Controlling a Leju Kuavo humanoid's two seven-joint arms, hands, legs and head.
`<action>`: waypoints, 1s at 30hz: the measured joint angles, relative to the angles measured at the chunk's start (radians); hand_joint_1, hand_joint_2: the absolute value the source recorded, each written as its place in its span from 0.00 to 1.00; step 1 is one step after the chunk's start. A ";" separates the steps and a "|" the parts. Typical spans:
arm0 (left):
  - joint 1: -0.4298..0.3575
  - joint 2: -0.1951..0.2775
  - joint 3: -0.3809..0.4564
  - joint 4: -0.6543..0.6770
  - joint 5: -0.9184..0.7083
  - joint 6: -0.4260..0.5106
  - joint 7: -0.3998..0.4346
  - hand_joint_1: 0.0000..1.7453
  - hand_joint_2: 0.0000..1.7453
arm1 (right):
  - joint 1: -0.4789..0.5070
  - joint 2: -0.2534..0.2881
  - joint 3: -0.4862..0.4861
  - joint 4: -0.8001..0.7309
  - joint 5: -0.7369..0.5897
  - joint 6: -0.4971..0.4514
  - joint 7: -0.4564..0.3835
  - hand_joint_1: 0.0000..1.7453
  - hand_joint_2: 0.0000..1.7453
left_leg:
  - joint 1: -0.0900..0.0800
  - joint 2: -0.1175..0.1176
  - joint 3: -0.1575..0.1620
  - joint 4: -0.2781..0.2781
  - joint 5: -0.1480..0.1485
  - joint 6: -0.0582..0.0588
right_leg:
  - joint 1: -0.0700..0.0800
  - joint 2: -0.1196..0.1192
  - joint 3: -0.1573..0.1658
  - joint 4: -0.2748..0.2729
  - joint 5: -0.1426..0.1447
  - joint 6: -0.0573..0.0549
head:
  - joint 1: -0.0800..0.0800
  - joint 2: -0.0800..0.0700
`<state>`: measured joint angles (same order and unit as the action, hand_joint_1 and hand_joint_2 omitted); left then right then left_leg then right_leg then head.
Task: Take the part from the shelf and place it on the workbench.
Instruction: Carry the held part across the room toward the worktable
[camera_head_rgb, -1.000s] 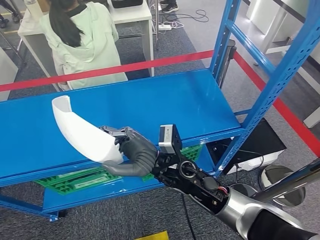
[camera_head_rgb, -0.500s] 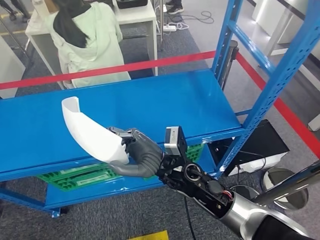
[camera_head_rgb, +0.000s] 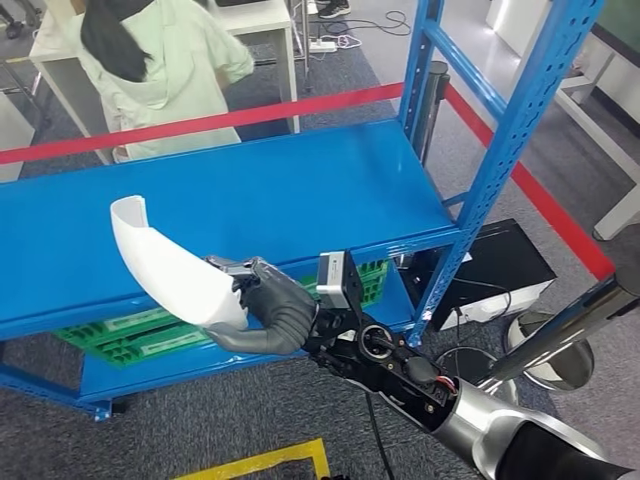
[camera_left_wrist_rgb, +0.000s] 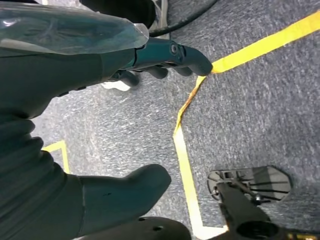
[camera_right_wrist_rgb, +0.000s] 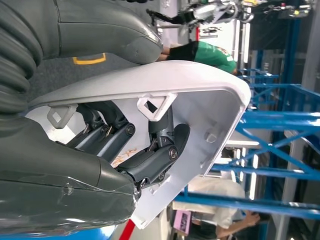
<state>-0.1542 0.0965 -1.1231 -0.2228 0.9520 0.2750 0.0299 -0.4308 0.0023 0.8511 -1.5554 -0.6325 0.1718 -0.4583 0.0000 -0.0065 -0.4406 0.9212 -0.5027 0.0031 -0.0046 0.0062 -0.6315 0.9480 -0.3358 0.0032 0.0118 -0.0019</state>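
Right hand (camera_head_rgb: 268, 312) grips the white part (camera_head_rgb: 170, 265) above the blue shelf (camera_head_rgb: 302, 205); behind it a red barrier tape (camera_head_rgb: 226, 118) and a seated person (camera_head_rgb: 162, 75). Left hand (camera_left_wrist_rgb: 75, 125) hangs with fingers apart, holding nothing.

Ahead of me, past the blue rack, a red barrier tape (camera_head_rgb: 226, 120) runs across the view and angles back along the right side. Beyond it a person in a pale green hooded top (camera_head_rgb: 162, 75) stands with their back to me, next to a white bench (camera_head_rgb: 264, 25). Green trays (camera_head_rgb: 143, 335) lie on a low level near the floor. A black flat box (camera_head_rgb: 502, 265) sits on the grey carpet (camera_head_rgb: 249, 420) to the right. Yellow floor tape (camera_left_wrist_rgb: 186, 165) marks lines on the carpet under me. A power strip with cables (camera_head_rgb: 332, 42) lies far back.
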 joint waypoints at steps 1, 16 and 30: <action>-0.001 0.000 0.000 0.000 -0.001 0.000 0.000 0.00 1.00 | 0.000 0.000 0.000 0.000 0.000 0.000 0.000 1.00 1.00 | -0.003 0.000 0.000 -0.009 0.003 0.003 | 0.000 -0.001 0.000 -0.003 0.008 0.006 | 0.002 0.000; 0.002 -0.005 -0.001 0.000 -0.006 0.000 0.004 0.00 1.00 | 0.015 -0.006 -0.010 0.000 0.000 -0.005 0.000 1.00 1.00 | 0.000 0.011 -0.142 0.009 0.126 0.003 | 0.003 0.003 0.168 -0.009 -0.151 0.016 | 0.035 0.000; 0.001 -0.004 -0.001 0.000 -0.011 0.000 0.004 0.00 1.00 | 0.017 -0.006 -0.014 -0.002 0.000 -0.005 0.004 1.00 1.00 | 0.001 0.007 -0.004 0.015 0.008 -0.007 | 0.005 -0.006 0.020 -0.010 -0.017 -0.007 | -0.003 0.000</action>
<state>-0.1528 0.0928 -1.1243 -0.2224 0.9409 0.2754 0.0341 -0.4136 -0.0042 0.8372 -1.5573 -0.6321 0.1667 -0.4541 0.0006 0.0008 -0.4451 0.9358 -0.4946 -0.0043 0.0002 0.0006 -0.6116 0.9382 -0.3529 -0.0034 0.0088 -0.0019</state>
